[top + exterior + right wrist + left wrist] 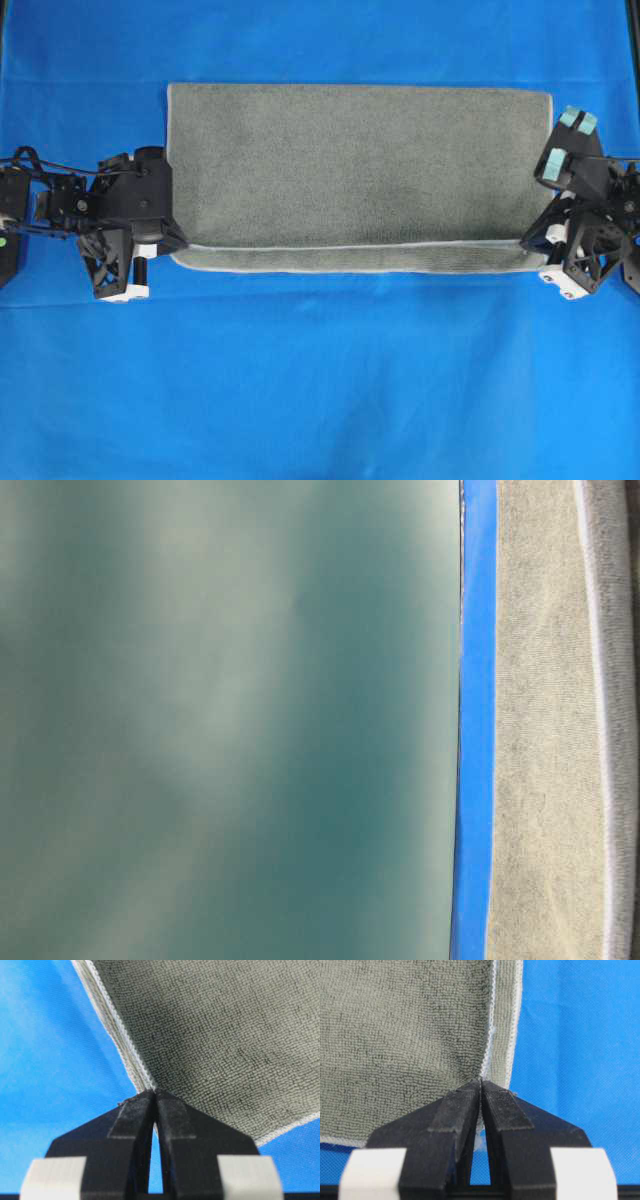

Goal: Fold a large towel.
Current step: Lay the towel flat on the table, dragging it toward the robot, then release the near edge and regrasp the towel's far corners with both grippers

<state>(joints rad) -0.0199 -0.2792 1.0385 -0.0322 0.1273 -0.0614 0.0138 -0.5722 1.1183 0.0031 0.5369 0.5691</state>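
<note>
Near edge, left wrist view: left gripper (480,1085) has its fingers (456,1110) pinched together on the large towel (405,1035), right at the corner where two hemmed layers meet. The grip at the hem is presumably there to keep top and bottom layers registered.

Right wrist view: right gripper (154,1094) is likewise nearly closed, its fingers (131,1115) nipping the opposite near corner of the towel (225,1035); stacked hems run away from the tips. Whether this pinch is slackening I cannot tell.

Overhead: towel (360,170) lies on the blue tabletop (320,400), being folded once lengthwise. The upper layer's hem sits just short of the near edge, leaving a thin strip of the lower layer showing. Far edge is a clean fold. Grippers sit at the left (172,243) and right (530,250) near corners, so the first fold is still being laid down; release would be next.
</note>
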